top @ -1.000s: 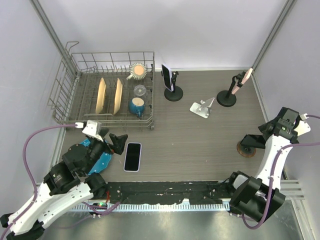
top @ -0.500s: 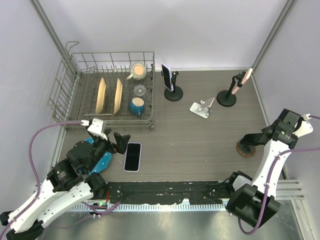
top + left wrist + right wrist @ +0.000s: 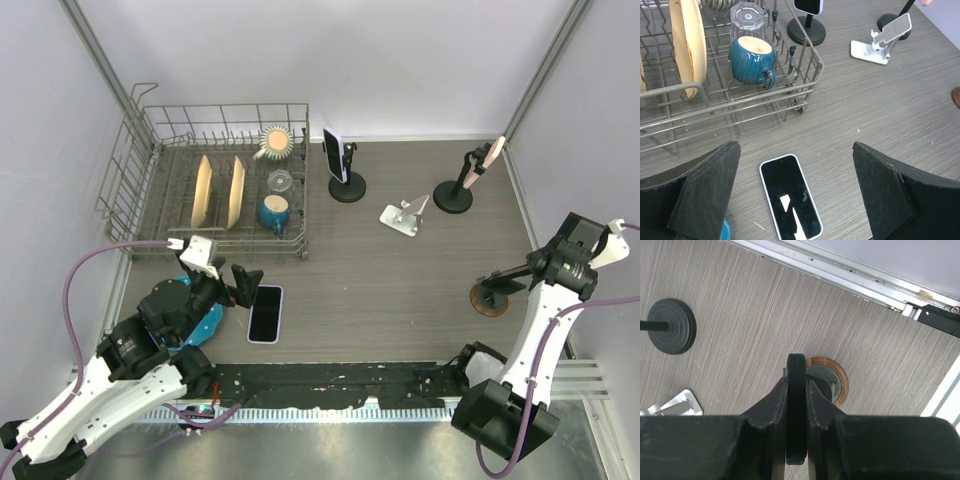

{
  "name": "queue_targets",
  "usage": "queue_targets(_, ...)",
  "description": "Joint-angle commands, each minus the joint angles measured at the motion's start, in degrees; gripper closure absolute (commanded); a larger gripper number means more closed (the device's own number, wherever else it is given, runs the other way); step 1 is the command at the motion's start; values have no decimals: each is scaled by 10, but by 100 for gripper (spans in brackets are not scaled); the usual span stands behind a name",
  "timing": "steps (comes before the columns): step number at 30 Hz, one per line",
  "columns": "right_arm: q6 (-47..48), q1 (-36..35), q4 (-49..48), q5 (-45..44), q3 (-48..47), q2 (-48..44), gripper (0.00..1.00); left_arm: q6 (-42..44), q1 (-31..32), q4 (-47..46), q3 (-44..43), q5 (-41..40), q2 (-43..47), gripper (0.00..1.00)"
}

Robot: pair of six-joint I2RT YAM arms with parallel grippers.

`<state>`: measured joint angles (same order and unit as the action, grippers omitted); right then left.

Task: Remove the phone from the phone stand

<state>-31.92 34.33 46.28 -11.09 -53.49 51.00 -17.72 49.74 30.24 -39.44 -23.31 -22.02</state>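
At the right, a phone stand with a round wooden base [image 3: 489, 299] [image 3: 842, 376] holds a black phone [image 3: 796, 365], seen edge-on in the right wrist view. My right gripper [image 3: 796, 386] [image 3: 498, 279] is shut on this phone, one finger pressed to each face, directly above the base. A second phone [image 3: 266, 313] [image 3: 790, 197] with a white rim lies flat, screen up, on the table at the left. My left gripper [image 3: 243, 283] [image 3: 795, 147] hovers well above it, open wide with nothing between its fingers.
A wire dish rack [image 3: 130, 190] with plates, a glass and a blue mug [image 3: 751, 59] stands at the back left. Behind are a black stand carrying a phone [image 3: 340, 162], a white stand [image 3: 405, 217] and a black stand with a pink phone [image 3: 470, 175]. A blue object [image 3: 205, 320] lies under the left arm.
My right gripper has closed from wide open onto the black phone on the stand. The left arm has barely moved, still open.
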Motion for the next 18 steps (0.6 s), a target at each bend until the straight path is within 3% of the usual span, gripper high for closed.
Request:
queue_targets(1,16,-13,20,-11,-63,-16,99,6,-3,-19,2,6,-6,0)
queue_targets(9,48,-60,27,-10,-136,-53,99,12,-3,-25,4,26,-9,0)
queue_targets(18,104,-120,-37,247,-136,-75,99,29,-3,-76,5,130,-16,0)
